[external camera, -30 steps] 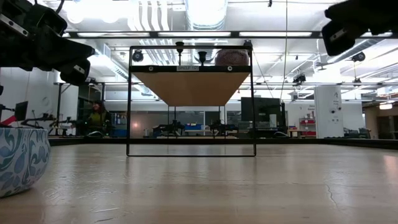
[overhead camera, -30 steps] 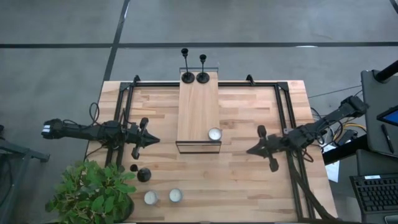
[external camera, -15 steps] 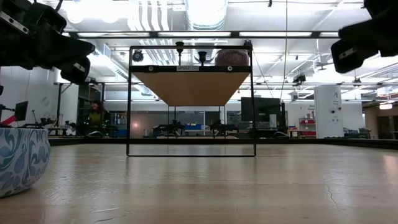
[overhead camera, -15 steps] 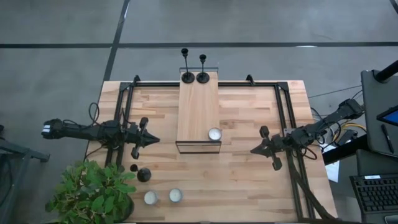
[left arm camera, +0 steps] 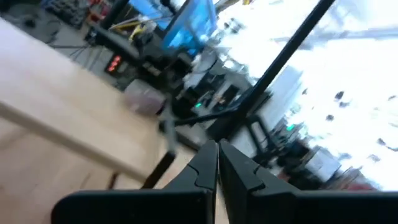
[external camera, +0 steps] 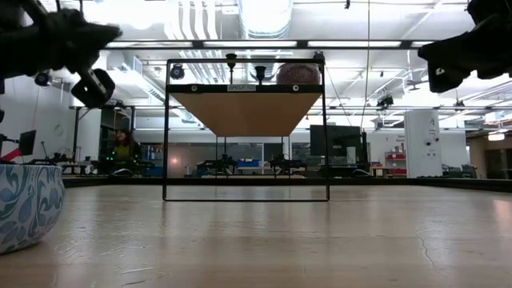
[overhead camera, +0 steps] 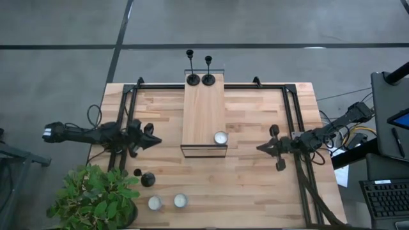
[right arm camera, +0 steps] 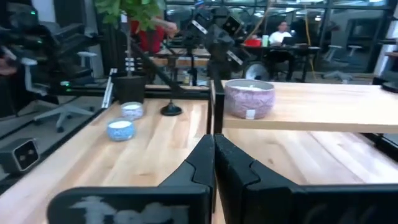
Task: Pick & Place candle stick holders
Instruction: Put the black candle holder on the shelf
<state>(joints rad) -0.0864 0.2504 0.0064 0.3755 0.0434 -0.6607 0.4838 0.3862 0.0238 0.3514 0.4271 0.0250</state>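
Two black candle stick holders [overhead camera: 192, 78] [overhead camera: 208, 78] stand on their round bases at the far end of a raised wooden shelf [overhead camera: 203, 108]. A third black holder [overhead camera: 147, 179] rests on the table near the plant; it also shows in the right wrist view [right arm camera: 171, 111]. My left gripper [overhead camera: 158, 138] hovers left of the shelf, shut and empty, as the left wrist view shows [left arm camera: 217, 152]. My right gripper [overhead camera: 258, 147] hovers right of the shelf, shut and empty, as the right wrist view shows [right arm camera: 213, 143].
A white tealight [overhead camera: 220, 137] sits at the shelf's near end. Two more tealights [overhead camera: 154, 202] [overhead camera: 180, 200] lie by the table's near edge. A potted plant [overhead camera: 96, 198] fills the near left corner. Black frame rails [overhead camera: 291, 121] run along both sides.
My left gripper has turned about its wrist and stayed left of the shelf. My right gripper has moved a little toward the table's far edge. Both have stayed shut, and no object has moved.
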